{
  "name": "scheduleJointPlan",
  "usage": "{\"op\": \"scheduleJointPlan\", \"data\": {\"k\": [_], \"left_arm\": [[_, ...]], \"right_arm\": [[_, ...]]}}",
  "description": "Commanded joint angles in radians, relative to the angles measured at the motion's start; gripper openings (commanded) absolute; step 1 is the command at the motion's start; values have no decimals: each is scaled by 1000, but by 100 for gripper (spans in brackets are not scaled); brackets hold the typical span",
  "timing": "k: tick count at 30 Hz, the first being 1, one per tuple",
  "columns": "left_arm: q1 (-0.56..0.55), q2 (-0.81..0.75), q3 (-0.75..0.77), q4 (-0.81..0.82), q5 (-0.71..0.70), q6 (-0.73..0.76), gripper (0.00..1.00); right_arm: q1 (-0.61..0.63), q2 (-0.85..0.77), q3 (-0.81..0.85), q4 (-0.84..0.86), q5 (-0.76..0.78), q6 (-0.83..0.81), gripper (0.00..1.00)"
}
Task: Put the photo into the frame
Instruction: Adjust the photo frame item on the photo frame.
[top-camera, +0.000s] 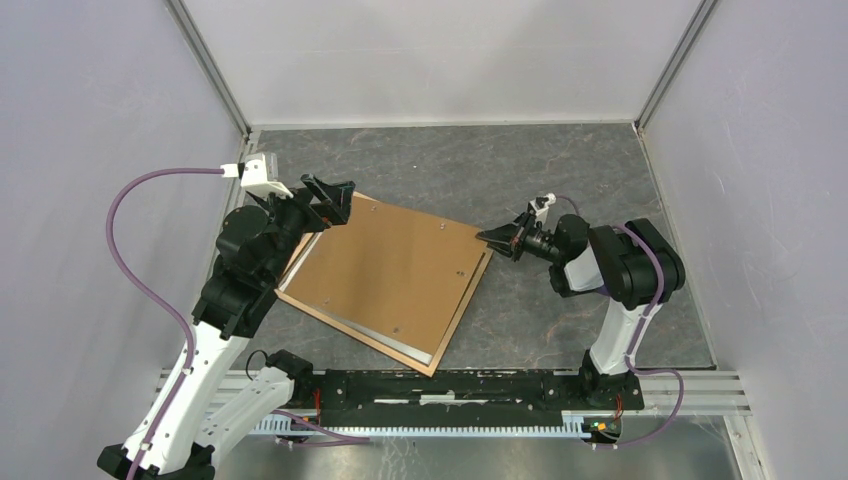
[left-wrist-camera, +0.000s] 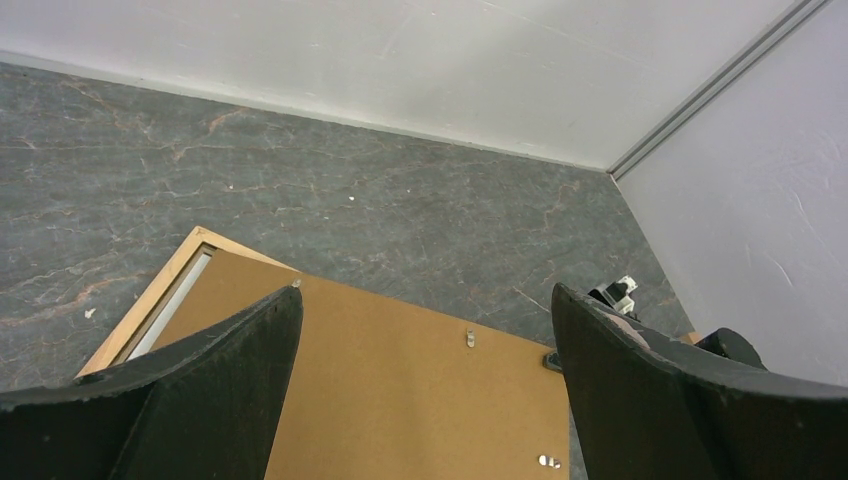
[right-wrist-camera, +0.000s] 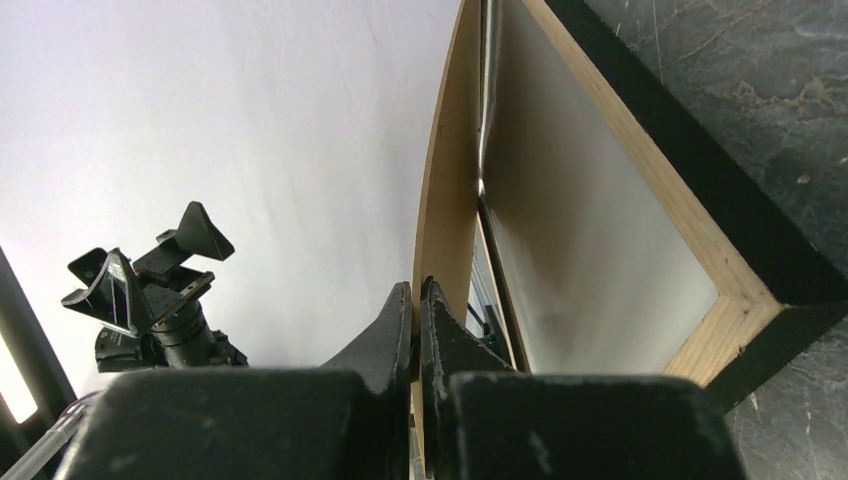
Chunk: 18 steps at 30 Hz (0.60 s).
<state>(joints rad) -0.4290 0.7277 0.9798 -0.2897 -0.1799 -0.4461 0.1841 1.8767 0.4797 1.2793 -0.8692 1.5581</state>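
frame (top-camera: 352, 334) lies back-up mid table (top-camera: 560, 330), brown board (top-camera: 390, 265) on it. right end effector (right-wrist-camera: 415, 290) clenched on board's far right corner, that edge raised off frame. pale sheet inside frame, beneath board. left end effector (top-camera: 335, 198) released, above frame's far left corner.

Backing board (top-camera: 385, 275) stands raised off frame (top-camera: 350, 329) at its 3 o'clock corner, pinched shut by right gripper (top-camera: 486, 237); narrow wedge gap there. Left gripper (top-camera: 335, 203), jaws wide, occupies the 10 o'clock corner. Bare table (top-camera: 450, 165) toward 12, then walls (top-camera: 440, 60).
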Motion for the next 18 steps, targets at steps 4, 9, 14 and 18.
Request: {"op": "scheduleJointPlan", "data": {"k": [4, 9, 14, 18], "left_arm": [[-4, 0, -3, 35, 10, 1, 100], [-4, -2, -3, 36, 9, 0, 100], [-4, -7, -1, 35, 8, 1, 100], [-4, -11, -1, 36, 8, 1, 100]], "right_arm": [[39, -11, 0, 85, 9, 45, 0], [68, 9, -4, 109, 61, 56, 0], [94, 18, 14, 61, 101, 21, 0], [95, 6, 34, -39, 133, -52, 0]]}}
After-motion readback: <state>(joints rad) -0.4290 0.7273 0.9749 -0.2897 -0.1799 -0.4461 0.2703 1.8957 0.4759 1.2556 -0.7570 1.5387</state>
